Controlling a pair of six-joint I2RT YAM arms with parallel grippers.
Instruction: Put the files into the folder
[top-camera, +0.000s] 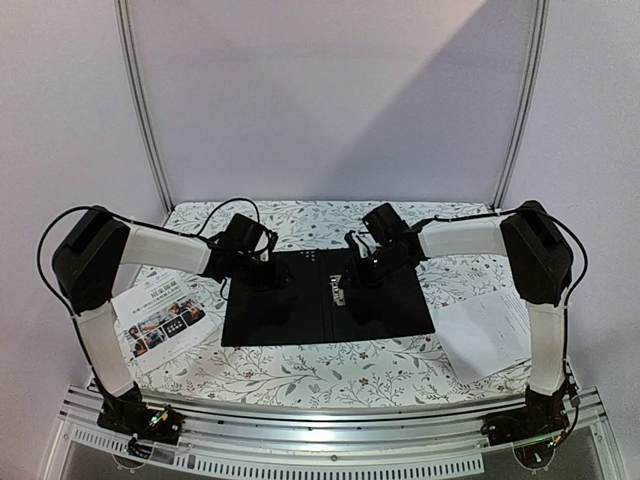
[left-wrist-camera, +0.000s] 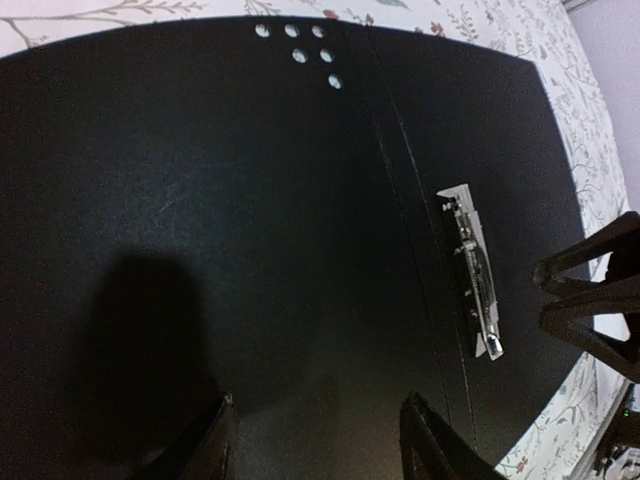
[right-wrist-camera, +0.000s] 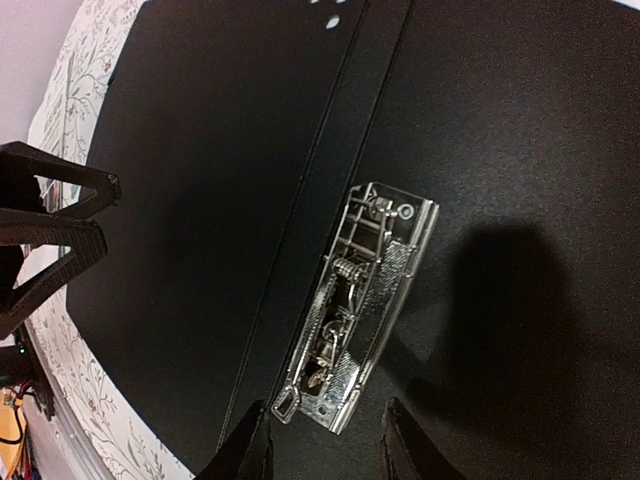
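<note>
- The folder (top-camera: 285, 305) lies open and flat mid-table, matte black with a fine grain; its width runs left to right and its spine runs from near to far.
- A shiny metal clip (right-wrist-camera: 355, 300), long and narrow, lies along the spine on the right panel.
- The left gripper (left-wrist-camera: 315, 440) hovers over the left panel, fingers moderately apart and holding nothing.
- The right gripper (right-wrist-camera: 320, 445) sits at the clip's end with a narrower gap, also empty.
- A glossy photo leaflet (top-camera: 165, 320) lies left of the folder and a white text sheet (top-camera: 485, 330) lies right, both on the floral tablecloth (top-camera: 330, 375).
</note>
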